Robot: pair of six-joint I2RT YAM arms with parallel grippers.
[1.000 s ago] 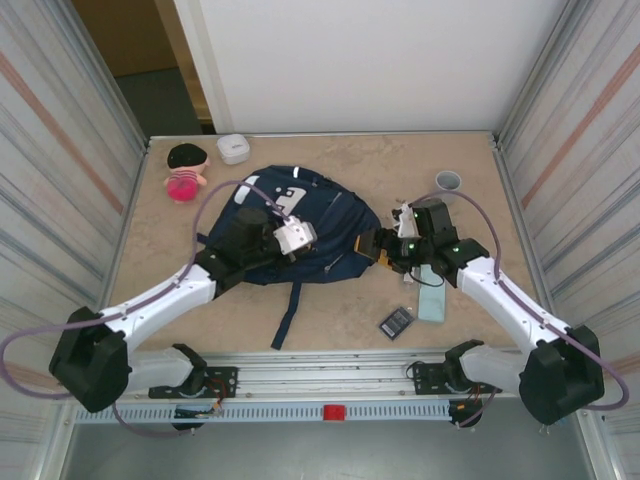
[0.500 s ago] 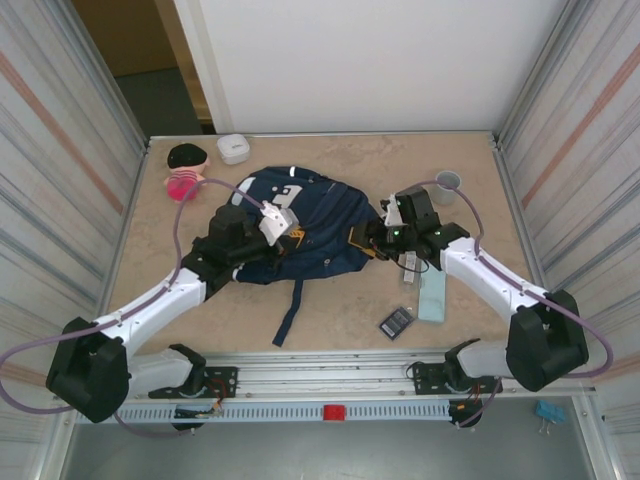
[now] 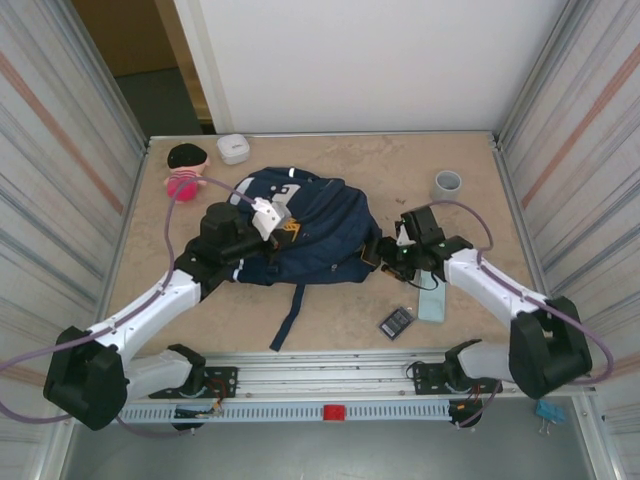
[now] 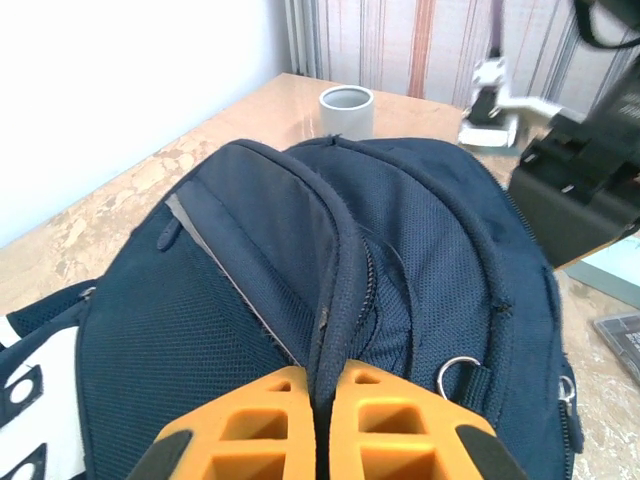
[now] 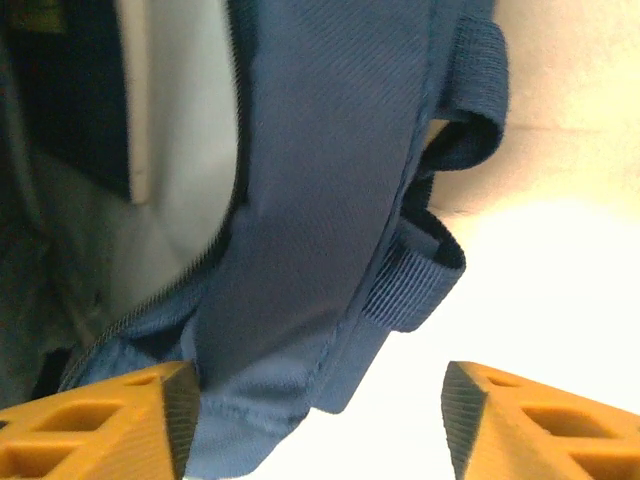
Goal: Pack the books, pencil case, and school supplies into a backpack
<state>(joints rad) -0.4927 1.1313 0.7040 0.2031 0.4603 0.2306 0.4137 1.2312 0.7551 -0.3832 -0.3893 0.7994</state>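
Top external view: navy backpack [image 3: 320, 228] lying mid-bench [image 3: 350, 150], white patches toward the far side. Left hand [image 3: 286, 230] set on the backpack's upper left part. Seen from the left wrist, orange fingers [image 4: 400, 425] pressed together on a raised fold of the backpack [image 4: 300, 260] beside a zip line, pinching the fabric. Right hand [image 3: 368, 252] at the backpack's right edge. Seen from the right wrist, fingers [image 5: 100, 420] spread wide, with a blue fabric edge of the backpack [image 5: 320, 180] and its webbing loop between them, touching one finger and clear of the other; not clamped.

Pale teal pencil case [image 3: 432, 300] flat on the bench near the right arm, outside the backpack. Dark gridded rectangle [image 3: 396, 321] just beside it, toward the near edge, also outside. Grey cup [image 3: 447, 184] upright near the far right corner, apart from the backpack. Small white box [image 3: 233, 148] and pink-and-black plush toy [image 3: 184, 170] at the far left.
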